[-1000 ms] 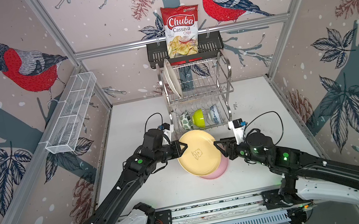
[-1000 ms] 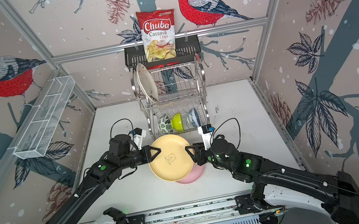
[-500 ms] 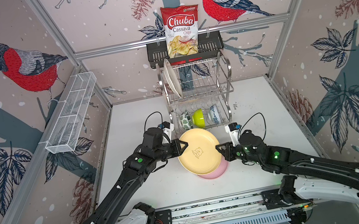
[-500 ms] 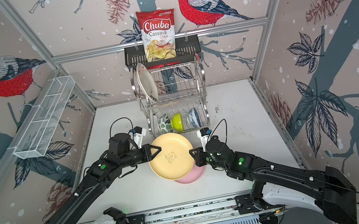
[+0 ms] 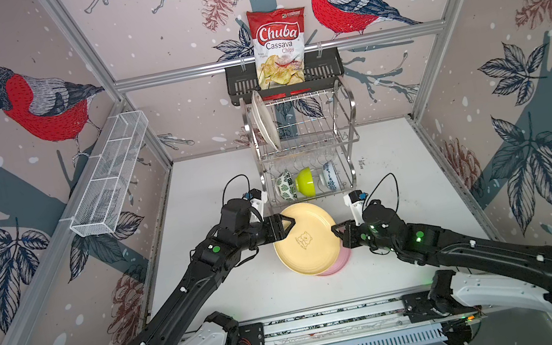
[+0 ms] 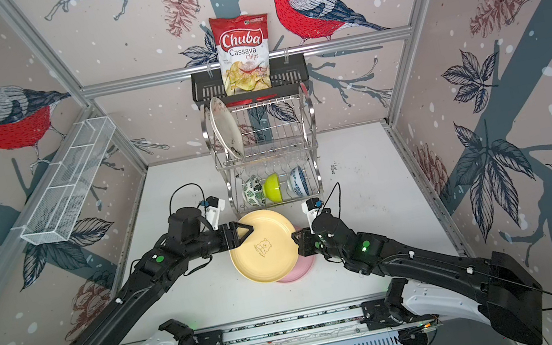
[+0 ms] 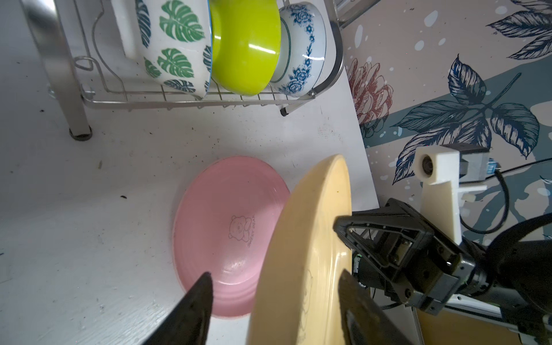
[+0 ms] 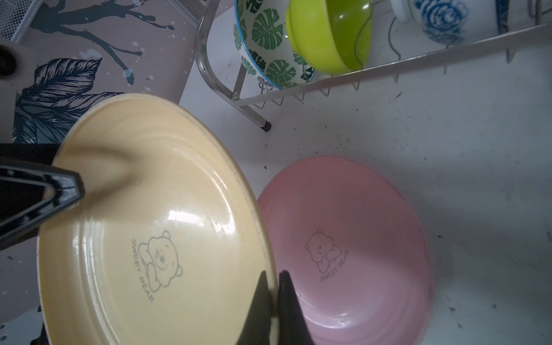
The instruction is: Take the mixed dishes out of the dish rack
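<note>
**Item in hand:** pale yellow plate [image 5: 305, 241], tilted. The right gripper [image 8: 273, 276] has its jaws pinched on one narrow spot of the rim. The left gripper [image 7: 274, 277] has its jaws spread, with the opposite rim standing between them. You cannot tell whether either jaw touches it.

**Beneath the jaws:** pink plate [image 8: 352, 248], flat on the desk [image 5: 398, 159], partly under the yellow one.

**Beyond the jaws:** dish rack [image 5: 349, 118].
- Upper tier: cream floral plate [image 5: 264, 125], upright.
- Lower tier: green-leaf bowl [image 5: 284, 185], lime green bowl [image 5: 305, 181] and blue-patterned bowl [image 5: 330, 175], all on edge.

**Hazards, as judged:**
- **Swing or slip:** one glossy rim pinch probably carries the whole plate. It may pivot or slide out and strike the pink plate.
- **Snag:** if you draw the left jaws back crookedly, they could catch the rim and twist it out of the right pinch.
- **Bad landing:** lowered off-centre, the yellow plate may ride the pink rim and skate across the desk.
- **Rack contact:** the rack's front rail is near, so a wide sweep could knock it.
</note>
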Robot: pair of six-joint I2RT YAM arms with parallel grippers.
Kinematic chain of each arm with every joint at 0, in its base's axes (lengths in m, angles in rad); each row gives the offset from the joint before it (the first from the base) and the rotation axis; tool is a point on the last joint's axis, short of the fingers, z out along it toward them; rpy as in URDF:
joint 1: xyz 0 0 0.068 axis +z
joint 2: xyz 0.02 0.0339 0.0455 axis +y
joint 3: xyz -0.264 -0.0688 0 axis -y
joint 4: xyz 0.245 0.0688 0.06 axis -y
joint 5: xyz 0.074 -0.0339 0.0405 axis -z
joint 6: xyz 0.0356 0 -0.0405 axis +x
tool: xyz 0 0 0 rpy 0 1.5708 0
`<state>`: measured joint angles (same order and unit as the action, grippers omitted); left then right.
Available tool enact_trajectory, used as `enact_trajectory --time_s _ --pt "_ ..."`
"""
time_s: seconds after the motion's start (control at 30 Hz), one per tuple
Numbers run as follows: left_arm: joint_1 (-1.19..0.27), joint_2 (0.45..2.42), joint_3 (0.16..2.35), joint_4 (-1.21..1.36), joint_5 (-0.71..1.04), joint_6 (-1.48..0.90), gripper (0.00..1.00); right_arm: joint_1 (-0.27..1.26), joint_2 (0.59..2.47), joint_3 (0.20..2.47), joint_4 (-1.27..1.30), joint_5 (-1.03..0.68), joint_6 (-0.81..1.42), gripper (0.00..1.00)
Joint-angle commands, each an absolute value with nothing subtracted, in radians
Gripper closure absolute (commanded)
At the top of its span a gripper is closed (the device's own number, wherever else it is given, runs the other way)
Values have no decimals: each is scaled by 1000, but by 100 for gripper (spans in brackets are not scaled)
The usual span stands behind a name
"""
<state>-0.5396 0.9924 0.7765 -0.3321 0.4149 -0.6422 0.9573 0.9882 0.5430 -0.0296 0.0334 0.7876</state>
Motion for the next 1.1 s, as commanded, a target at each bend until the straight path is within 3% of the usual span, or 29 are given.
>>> enact_trajectory --time_s 0.0,0.43,1.07 --pt "-538 980 785 -332 370 -613 29 951 985 531 -51 31 796 100" --pt "-539 977 809 -400 293 -589 25 909 984 447 -132 72 840 100" --pt "-537 984 810 -396 282 -596 24 813 1123 432 -32 89 841 100"
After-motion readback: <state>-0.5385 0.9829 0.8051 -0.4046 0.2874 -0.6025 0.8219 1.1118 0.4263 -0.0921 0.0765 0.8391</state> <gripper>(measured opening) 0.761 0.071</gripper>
